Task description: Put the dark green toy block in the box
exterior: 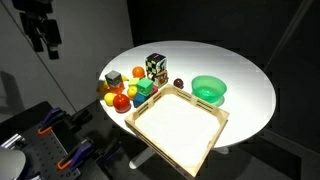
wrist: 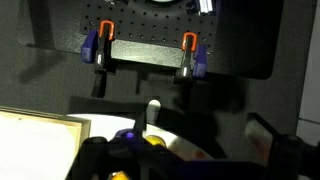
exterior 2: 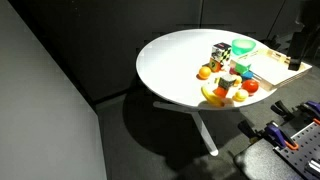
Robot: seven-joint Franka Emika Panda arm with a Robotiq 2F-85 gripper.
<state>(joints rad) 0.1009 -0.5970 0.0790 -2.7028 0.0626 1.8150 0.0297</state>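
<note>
**Green block on the table, outside the box**

Ok, containers first. 1 box (exterior: 178, 125), light wood w/ low walls, on the near side of the round white table (exterior: 250, 80). Its pale bottom shows bare right across. 1 bright green bowl (exterior: 209, 90) sits just beside the box's far corner, and I only see green inside it.

Now the toys, bunched along the box's other far side. The dark green block (exterior: 145, 90) is just outside the box wall, in among them. I count 1 checkered cube (exterior: 155, 67), 1 red ball (exterior: 121, 101), 1 orange ball (exterior: 113, 78), and 1 small dark ball (exterior: 178, 83) btwn cube & bowl. The rest include a blue block, a grey cube and some yellow toys.

My gripper (exterior: 43, 42) hangs high, well apart from the toys. The jaws are spread wide.
</note>
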